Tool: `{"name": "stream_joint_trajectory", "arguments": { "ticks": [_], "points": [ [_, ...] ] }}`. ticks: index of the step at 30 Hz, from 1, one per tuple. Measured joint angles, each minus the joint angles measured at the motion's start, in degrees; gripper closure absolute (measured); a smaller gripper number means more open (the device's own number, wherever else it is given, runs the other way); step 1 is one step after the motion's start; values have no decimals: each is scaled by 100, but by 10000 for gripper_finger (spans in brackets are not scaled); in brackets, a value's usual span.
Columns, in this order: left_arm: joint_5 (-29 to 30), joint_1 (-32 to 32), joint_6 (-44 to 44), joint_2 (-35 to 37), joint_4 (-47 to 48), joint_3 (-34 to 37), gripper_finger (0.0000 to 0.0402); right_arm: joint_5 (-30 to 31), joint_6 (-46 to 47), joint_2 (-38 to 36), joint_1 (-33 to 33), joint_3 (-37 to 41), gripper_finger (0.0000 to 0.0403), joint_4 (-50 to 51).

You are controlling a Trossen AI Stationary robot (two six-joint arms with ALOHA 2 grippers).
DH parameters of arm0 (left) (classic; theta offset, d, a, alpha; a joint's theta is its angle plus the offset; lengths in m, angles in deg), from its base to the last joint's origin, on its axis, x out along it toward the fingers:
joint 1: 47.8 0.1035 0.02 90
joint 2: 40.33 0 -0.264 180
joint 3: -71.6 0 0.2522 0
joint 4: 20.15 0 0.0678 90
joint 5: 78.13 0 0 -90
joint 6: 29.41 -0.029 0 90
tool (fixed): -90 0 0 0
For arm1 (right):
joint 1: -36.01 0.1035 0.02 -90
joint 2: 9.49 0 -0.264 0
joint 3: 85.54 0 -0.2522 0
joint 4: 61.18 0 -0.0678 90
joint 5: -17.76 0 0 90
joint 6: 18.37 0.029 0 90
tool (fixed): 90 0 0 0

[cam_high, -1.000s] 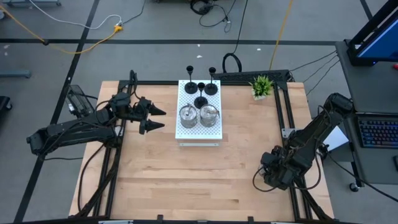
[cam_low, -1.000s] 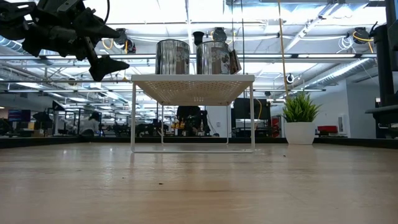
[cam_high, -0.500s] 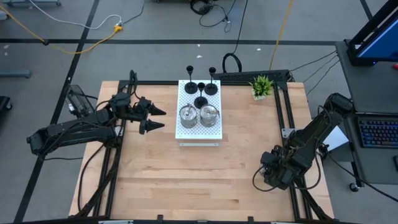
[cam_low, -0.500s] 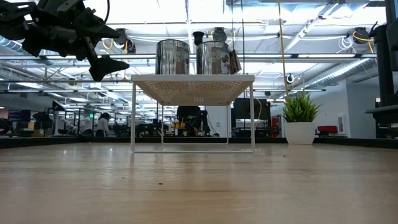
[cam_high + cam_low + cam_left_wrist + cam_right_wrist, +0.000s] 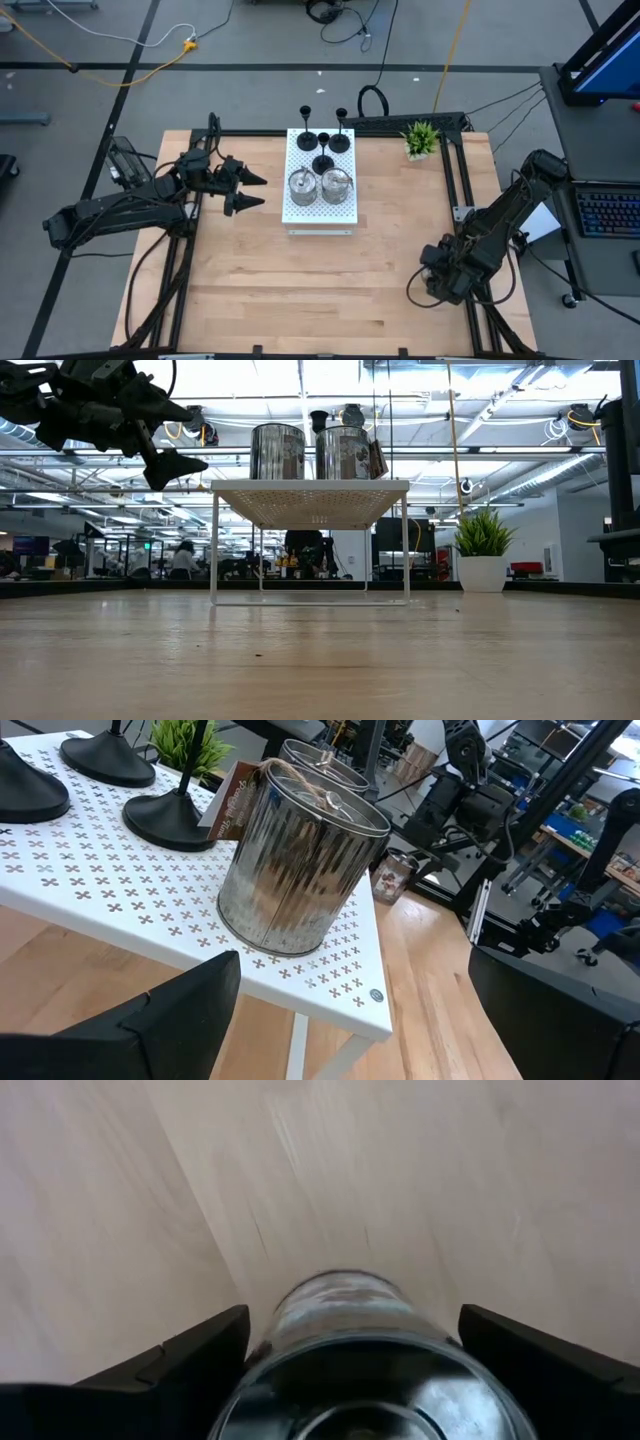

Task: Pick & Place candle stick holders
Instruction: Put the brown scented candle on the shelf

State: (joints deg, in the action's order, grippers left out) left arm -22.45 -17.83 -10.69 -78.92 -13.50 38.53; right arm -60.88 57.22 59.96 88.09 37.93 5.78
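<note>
**A:** Start at the left pincer (image 5: 262, 191). How does it stand?

**B:** Fingers spread wide with nothing between them. It hangs in the air just left of the white perforated board (image 5: 320, 210), tips pointing at it, about level with the board's top.

**A:** What's nearest to it?

**B:** The left silver-glass holder (image 5: 300, 870), sitting close to the board's near-left edge. A gap of bare board and open air separates it from the fingertips. The second silver-glass holder (image 5: 336, 183) is touching or nearly touching it on the right.

**A:** And the black ones?

**B:** Three black stem holders (image 5: 323, 163) crowd the board's far half, behind the silver pair.

**A:** Any room around the board?

**B:** It stands on thin legs with open space beneath. The wooden table (image 5: 300, 290) is bare in front of the board and to its left. A small potted plant (image 5: 421, 138) sits to its far right, by the table's back edge.

**A:** The right pincer (image 5: 353, 1312)?

**B:** Well to the right of the board and nearer the front, low at the table's right edge. A third silver-glass holder (image 5: 345, 1370) lies between its fingers, one finger at each flank. I cannot tell whether they press it or merely straddle it.
</note>
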Motion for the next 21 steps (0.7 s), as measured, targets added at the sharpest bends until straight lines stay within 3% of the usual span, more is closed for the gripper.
{"name": "stream_joint_trajectory", "arguments": {
  "ticks": [9,16,21],
  "points": [
    [0,0,-4,1,0,0,2,-240,105,2,14,125,11,-37],
    [0,0,-60,1,1,-1,2,-1130,435,2,208,645,9,-667],
    [0,0,-81,1,1,-2,2,-1259,603,-13,209,813,9,-871]
  ]
}}
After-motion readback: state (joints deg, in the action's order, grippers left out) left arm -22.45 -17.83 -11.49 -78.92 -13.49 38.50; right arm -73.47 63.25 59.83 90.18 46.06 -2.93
